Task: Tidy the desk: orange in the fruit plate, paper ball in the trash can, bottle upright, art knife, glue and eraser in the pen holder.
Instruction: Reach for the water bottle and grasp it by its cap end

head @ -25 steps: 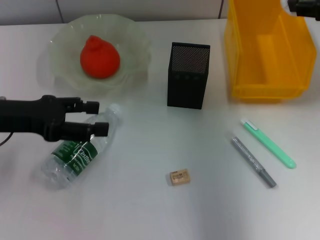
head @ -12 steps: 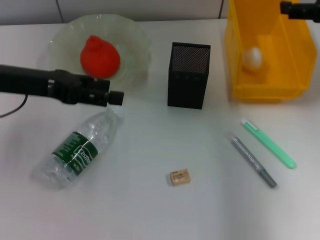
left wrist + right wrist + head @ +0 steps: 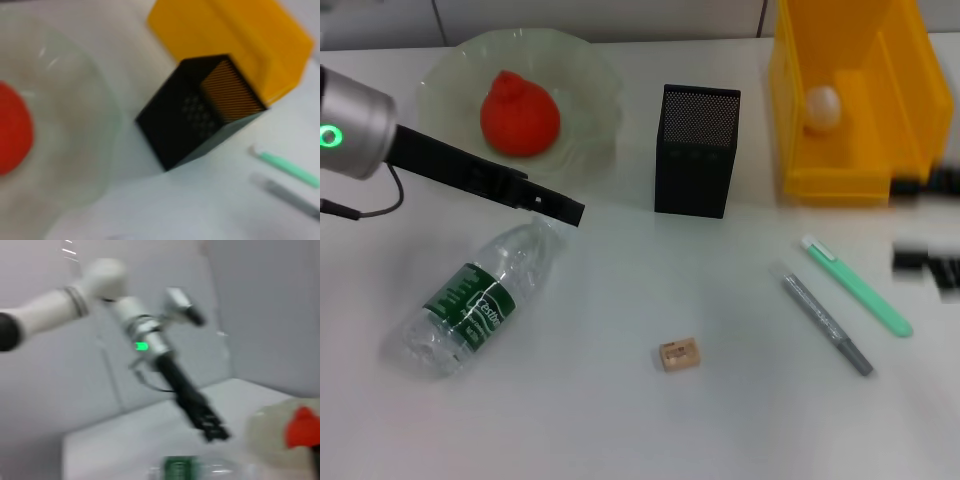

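Observation:
The bottle (image 3: 475, 300) lies on its side on the desk (image 3: 620, 420), at front left. My left gripper (image 3: 565, 210) hangs just above its cap end, apart from it; it also shows in the right wrist view (image 3: 217, 432). The orange (image 3: 520, 112) sits in the fruit plate (image 3: 590, 80). The paper ball (image 3: 822, 107) lies inside the trash can (image 3: 850, 170). The pen holder (image 3: 695, 150) stands mid-desk. The eraser (image 3: 679, 354), the green art knife (image 3: 857, 286) and the grey glue stick (image 3: 827, 324) lie on the desk. My right gripper (image 3: 898, 222) is open and empty at the right edge, beside the knife.
The left wrist view looks past the plate (image 3: 90, 150) and orange (image 3: 12, 130) to the pen holder (image 3: 200, 115), the trash can (image 3: 235, 35), the knife (image 3: 287, 167) and the glue (image 3: 290, 192). A cable (image 3: 365, 210) trails from the left arm.
The paper ball has dropped into the trash can. My right gripper moved from above the can down to the right edge. My left gripper came down a little and shifted right.

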Controlling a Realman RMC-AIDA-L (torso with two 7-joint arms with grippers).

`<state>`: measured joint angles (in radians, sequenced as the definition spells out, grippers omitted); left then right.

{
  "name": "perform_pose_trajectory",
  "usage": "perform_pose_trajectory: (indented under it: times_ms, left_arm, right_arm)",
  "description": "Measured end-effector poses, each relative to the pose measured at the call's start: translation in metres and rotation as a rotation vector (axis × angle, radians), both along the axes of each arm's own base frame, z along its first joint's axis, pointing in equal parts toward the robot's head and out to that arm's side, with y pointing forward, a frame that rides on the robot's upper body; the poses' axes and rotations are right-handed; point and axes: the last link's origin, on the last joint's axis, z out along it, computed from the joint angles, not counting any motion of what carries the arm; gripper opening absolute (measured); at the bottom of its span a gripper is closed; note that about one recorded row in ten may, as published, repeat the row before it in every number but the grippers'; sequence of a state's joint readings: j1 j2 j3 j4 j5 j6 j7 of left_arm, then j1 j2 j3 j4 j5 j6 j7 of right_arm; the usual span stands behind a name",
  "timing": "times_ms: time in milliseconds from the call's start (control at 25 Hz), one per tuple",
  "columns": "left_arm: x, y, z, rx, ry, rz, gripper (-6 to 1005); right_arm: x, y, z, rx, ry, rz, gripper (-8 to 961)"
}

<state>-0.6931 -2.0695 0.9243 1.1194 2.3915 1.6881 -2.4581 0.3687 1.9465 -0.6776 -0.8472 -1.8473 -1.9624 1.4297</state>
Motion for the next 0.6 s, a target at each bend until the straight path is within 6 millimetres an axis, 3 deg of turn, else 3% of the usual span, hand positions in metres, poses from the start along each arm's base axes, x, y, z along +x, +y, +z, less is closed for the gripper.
perform_pose_trajectory:
  times_ms: [120, 320, 600]
  left_arm:
    - [0.0, 0.009, -0.012, 0.037, 0.109, 0.022, 745]
    - [-0.001, 0.018, -0.025, 0.085, 0.242, 0.008, 739]
    - [-0.002, 0.021, -0.041, 0.1, 0.33, -0.031, 731]
  right_arm:
    - [0.016, -0.019, -0.019, -0.052, 0.059, 0.032, 812]
    - [0.02, -0.027, -0.039, -0.087, 0.045, 0.025, 813]
    - [0.021, -0.026, -0.043, -0.092, 0.041, 0.01, 813]
